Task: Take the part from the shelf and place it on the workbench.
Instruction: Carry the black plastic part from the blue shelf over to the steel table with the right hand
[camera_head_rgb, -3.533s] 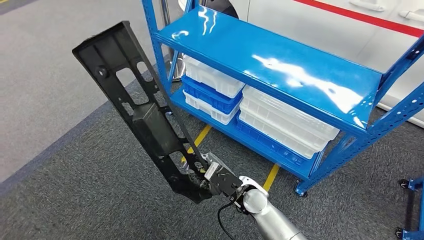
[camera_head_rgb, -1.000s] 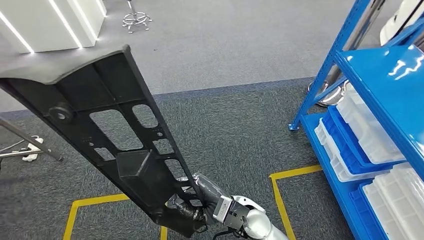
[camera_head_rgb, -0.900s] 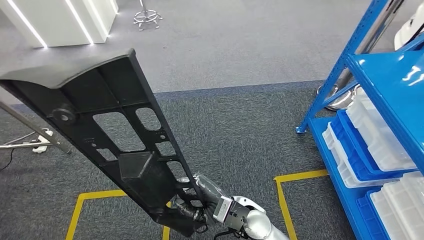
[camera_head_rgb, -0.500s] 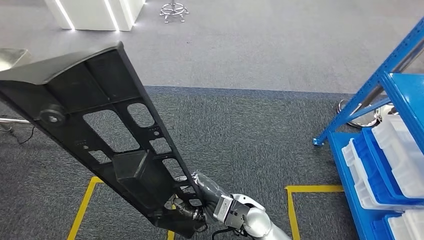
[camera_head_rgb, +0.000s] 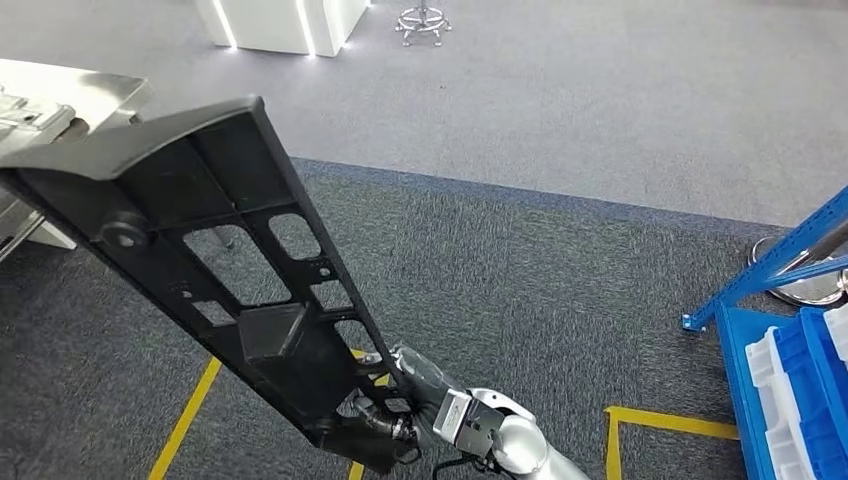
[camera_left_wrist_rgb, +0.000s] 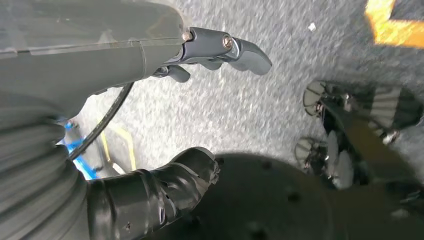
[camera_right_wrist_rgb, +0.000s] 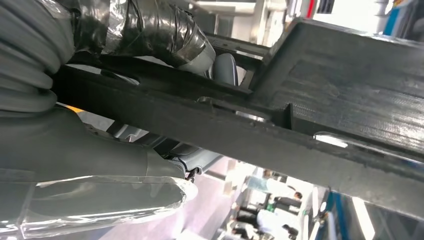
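Camera pans left vs 0.5 s ago: blue shelf (camera_head_rgb: 790, 300) slides to right edge, metal workbench (camera_head_rgb: 60, 85) corner now enters top left. Robot turning toward drop-off.

Right hand (camera_head_rgb: 400, 405) grips near end of long black part (camera_head_rgb: 215, 270); hold unchanged across frames, part angled up-left, clear of floor.

Left hand (camera_left_wrist_rgb: 200, 105) hangs over carpet, fingers apart, holding nothing.

Judgement: pickup done, transit underway; placement pending, part's far end near bench.

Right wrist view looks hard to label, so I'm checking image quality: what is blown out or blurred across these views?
Right wrist view: background beyond the black part overexposed and soft. Left wrist view: left hand sharp, floor slightly blurred. Head view: evenly lit, crisp; right hand clear.
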